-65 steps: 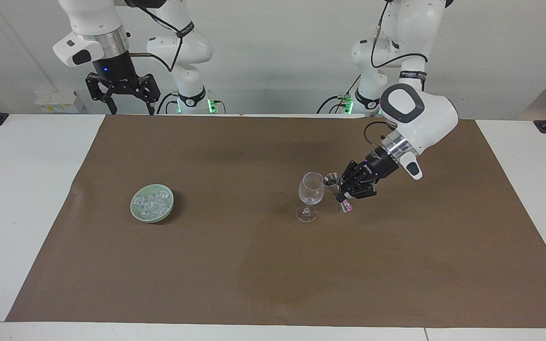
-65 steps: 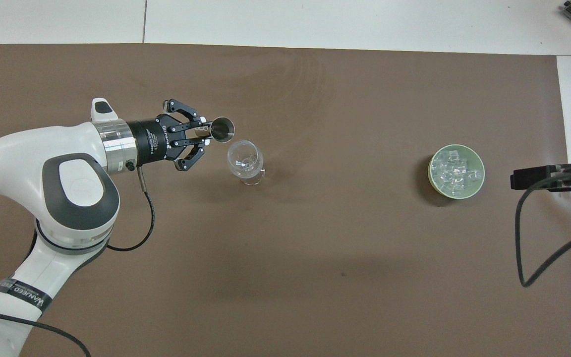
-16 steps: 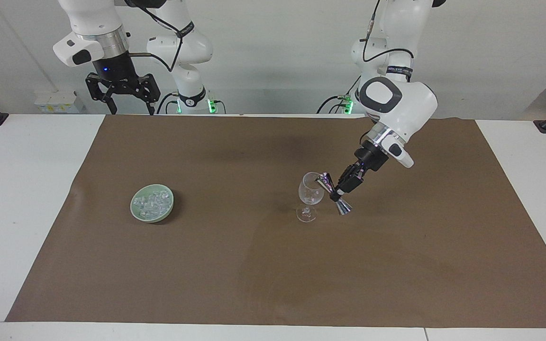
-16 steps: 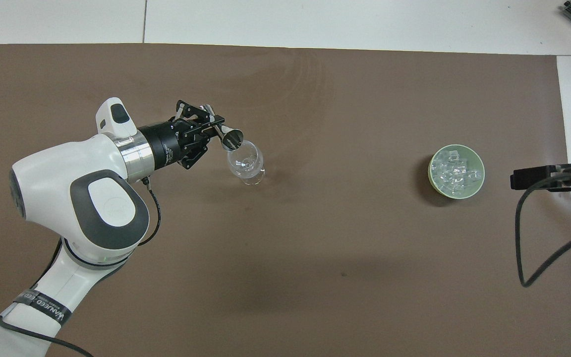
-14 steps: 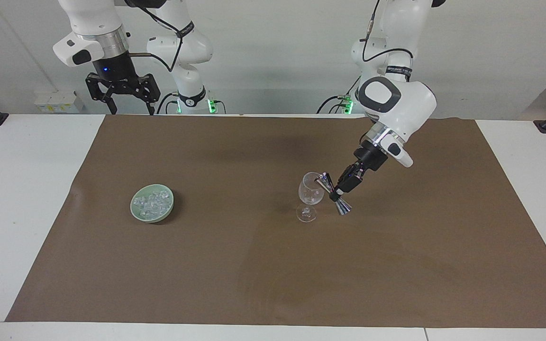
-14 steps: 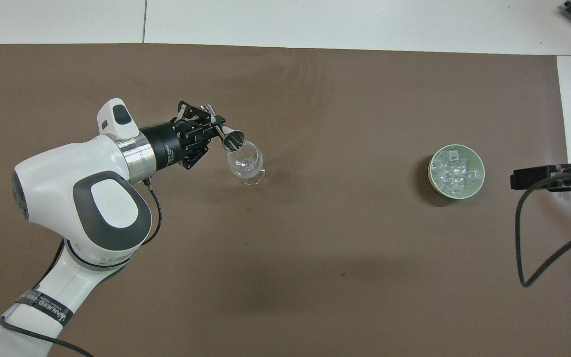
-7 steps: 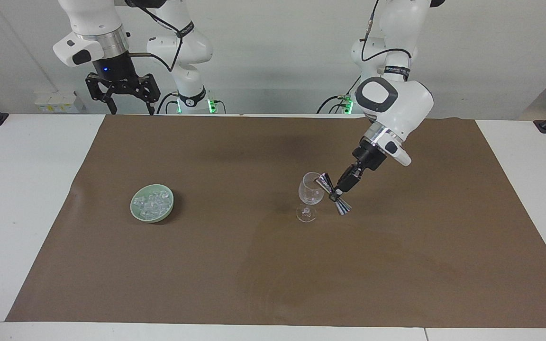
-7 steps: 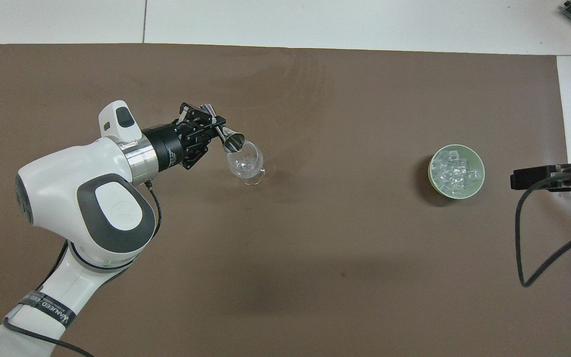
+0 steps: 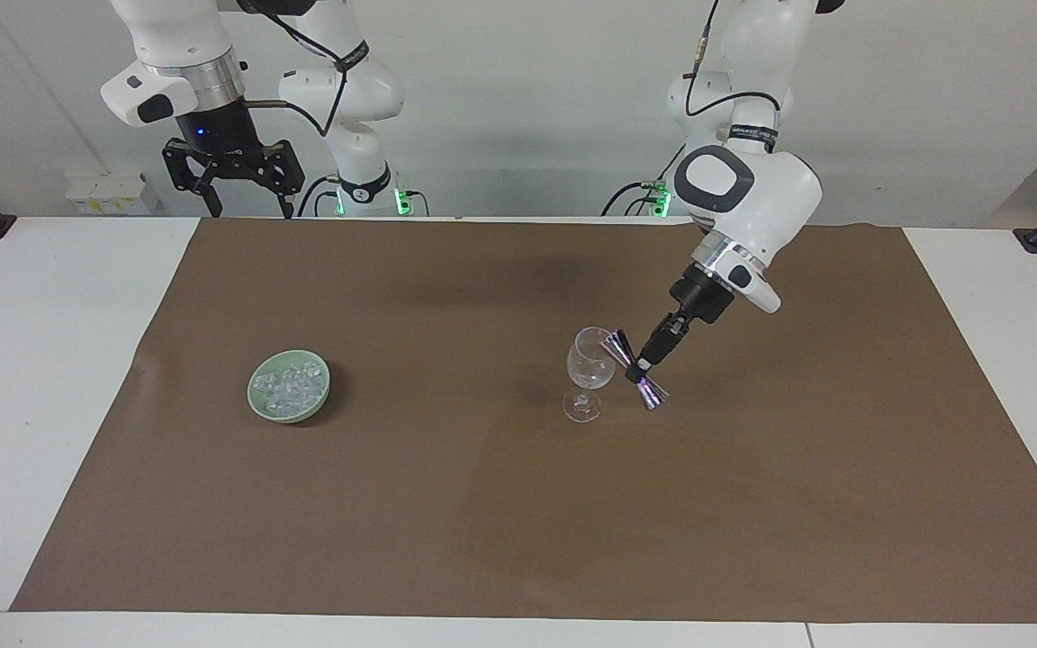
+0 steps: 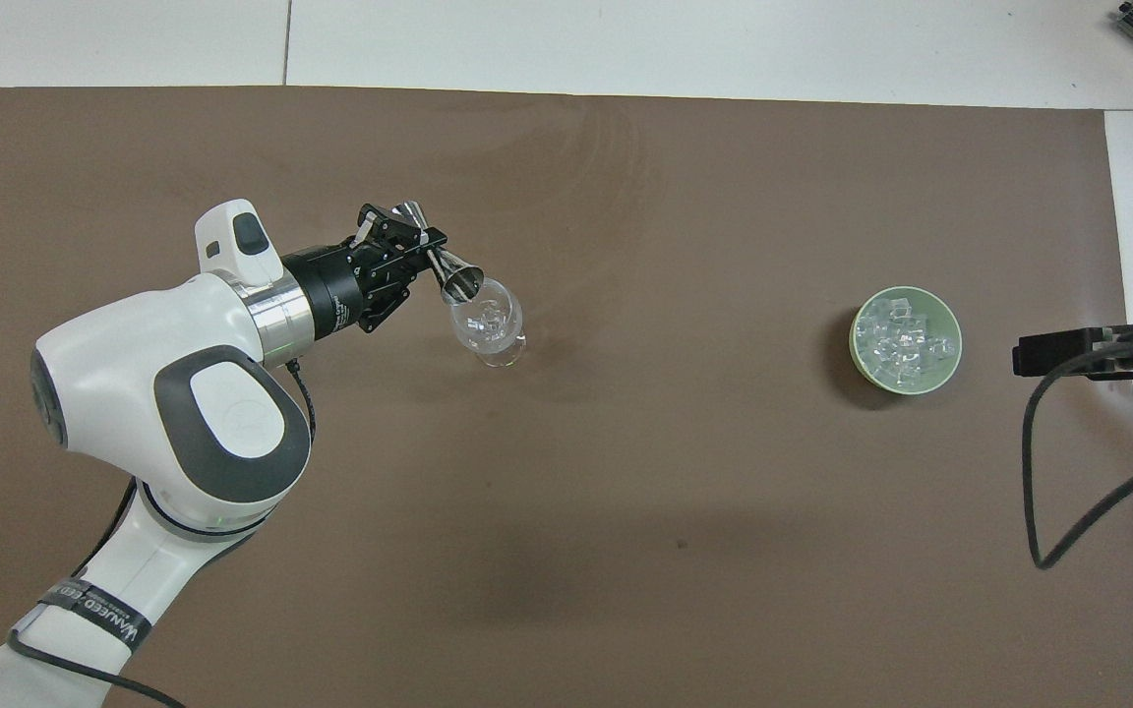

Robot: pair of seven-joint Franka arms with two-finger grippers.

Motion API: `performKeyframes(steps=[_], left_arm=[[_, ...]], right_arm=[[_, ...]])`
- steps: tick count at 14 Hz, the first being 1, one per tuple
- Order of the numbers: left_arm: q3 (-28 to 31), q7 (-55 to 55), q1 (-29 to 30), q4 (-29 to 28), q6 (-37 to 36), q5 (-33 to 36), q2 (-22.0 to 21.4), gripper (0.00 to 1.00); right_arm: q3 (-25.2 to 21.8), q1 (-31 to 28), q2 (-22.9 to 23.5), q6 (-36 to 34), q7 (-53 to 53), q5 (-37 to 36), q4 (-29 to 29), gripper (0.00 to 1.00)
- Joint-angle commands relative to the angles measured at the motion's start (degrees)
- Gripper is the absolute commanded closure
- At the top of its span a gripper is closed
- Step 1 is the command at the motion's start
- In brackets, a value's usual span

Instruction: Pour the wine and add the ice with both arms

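A clear wine glass (image 9: 590,364) (image 10: 488,324) stands on the brown mat toward the left arm's end. My left gripper (image 9: 637,370) (image 10: 426,248) is shut on the waist of a metal double-cone jigger (image 9: 628,360) (image 10: 448,269). The jigger is tipped steeply, its mouth at the glass's rim. Wine is hidden from me in both the jigger and the glass. The ice (image 9: 292,382) (image 10: 904,337) lies heaped in a pale green bowl (image 9: 259,399) (image 10: 858,346) toward the right arm's end. My right gripper (image 9: 248,211) waits open, high near its own base.
The brown mat (image 9: 518,504) covers most of the white table (image 9: 41,360). A black cable (image 10: 1048,472) loops over the mat's edge at the right arm's end. The left arm's elbow (image 10: 173,393) hangs over the mat near the robots.
The left wrist has rolled and tipped the jigger from upright beside the glass to steeply tilted at its rim, and is now still. The right arm has not moved.
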Motion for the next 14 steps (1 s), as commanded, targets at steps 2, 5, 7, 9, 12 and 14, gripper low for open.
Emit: performKeyframes(steps=[2,5,7,9,12,14], left_arm=[[0.97,3.49,-1.58,-1.93,2.28,-0.91,-2.04,1.00],[0.97,3.59,-2.20,-1.76,2.72,-0.91,-2.04,1.00],[0.97,3.94,-2.20,-1.58,3.33,-0.91,-1.95,1.00],[0.88,6.04,-2.20,-1.58,3.60,-0.91,-1.95,1.00],[0.97,8.06,-2.55,-1.40,3.87,-0.91,-1.95,1.00],[0.88,9.30,-2.64,-1.40,4.56,-0.91,-1.86,1.00]], right_arm=[[0.46,-0.03,-1.26,1.32,1.35,-1.10,-1.57,0.00],[0.46,-0.12,-1.26,1.32,1.35,-1.10,-1.57,0.00],[0.46,-0.12,-1.26,1.32,1.35,-1.10,-1.57,0.00],[0.46,-0.11,-1.26,1.32,1.35,-1.10,-1.57,0.00],[0.46,-0.12,-1.26,1.32,1.35,-1.10,-1.57,0.00],[0.46,-0.11,-1.26,1.32,1.35,-1.10,-1.57,0.00]])
